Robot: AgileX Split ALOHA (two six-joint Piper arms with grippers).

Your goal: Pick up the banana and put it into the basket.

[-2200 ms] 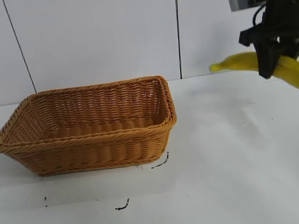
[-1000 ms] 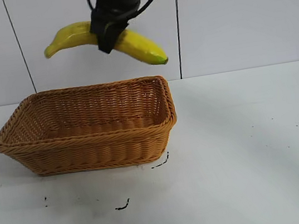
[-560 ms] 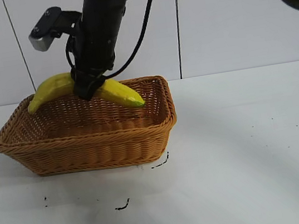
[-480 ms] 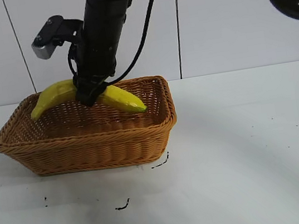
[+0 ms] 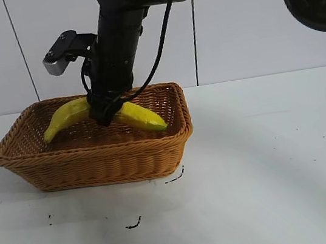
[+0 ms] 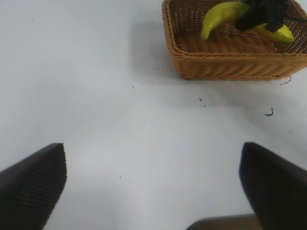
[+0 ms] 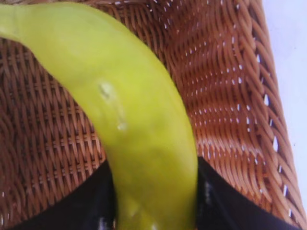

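- The right gripper reaches down into the wicker basket, with the banana between its jaws.
- In the right wrist view the dark fingers lie against both sides of the banana, so the gripper seems to be closed on it; I cannot tell whether the grip is firm or already loose.
- The banana crosses the gripper: one end points out to each side of it, above the basket floor. Its middle is hidden behind the fingers in the exterior view.
- It is hard to make out whether the banana touches the basket floor; the front wall hides that place.
- The right arm is cut off at the top edge of the exterior view.
- The left gripper is well apart from the basket, over the white table; its fingers stand wide apart with nothing between them.
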